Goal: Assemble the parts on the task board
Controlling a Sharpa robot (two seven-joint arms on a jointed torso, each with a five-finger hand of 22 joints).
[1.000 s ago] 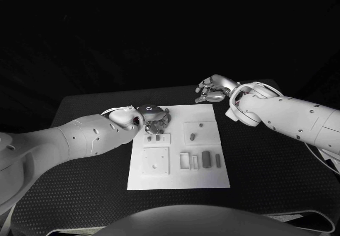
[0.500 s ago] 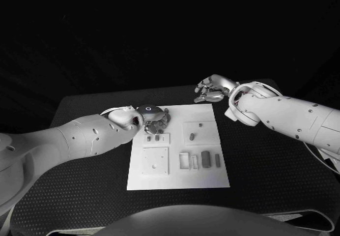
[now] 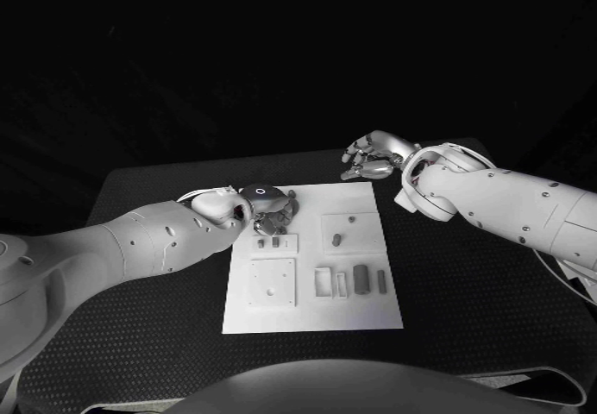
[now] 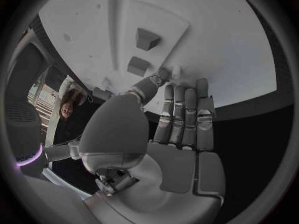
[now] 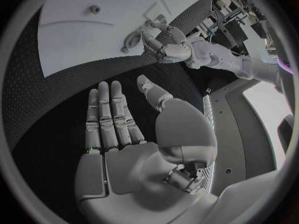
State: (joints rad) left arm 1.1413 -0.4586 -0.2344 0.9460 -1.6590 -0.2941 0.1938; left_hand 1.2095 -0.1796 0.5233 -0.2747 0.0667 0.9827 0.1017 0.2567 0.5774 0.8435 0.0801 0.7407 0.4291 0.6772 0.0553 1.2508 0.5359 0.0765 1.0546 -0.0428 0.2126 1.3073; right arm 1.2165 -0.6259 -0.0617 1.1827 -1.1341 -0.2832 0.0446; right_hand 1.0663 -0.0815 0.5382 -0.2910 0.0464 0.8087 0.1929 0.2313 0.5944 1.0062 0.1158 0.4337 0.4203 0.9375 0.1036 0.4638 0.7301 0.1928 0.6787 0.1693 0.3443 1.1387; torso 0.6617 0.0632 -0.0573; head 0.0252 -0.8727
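Left robot hand over the task board's far corner, right one idle off the board.

I see the left robot hand [image 3: 272, 210] with fingers straight and pressed together, holding nothing, above the white task board [image 3: 311, 317] mid-bench [image 3: 149, 345]. The right robot hand [image 3: 371, 157] is half open, empty. I count two dark parts [image 4: 147, 38] on a small white plate near my left fingertips [image 4: 169, 92]; no readable writing.

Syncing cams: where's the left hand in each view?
Head view: left hand at the task board's far left corner, fingers down on it.
Left wrist view: left hand rises from the circle's bottom, fingertips at the board edge.
Right wrist view: left hand beyond the right hand, at the board edge.
Shared landmark: the white board.
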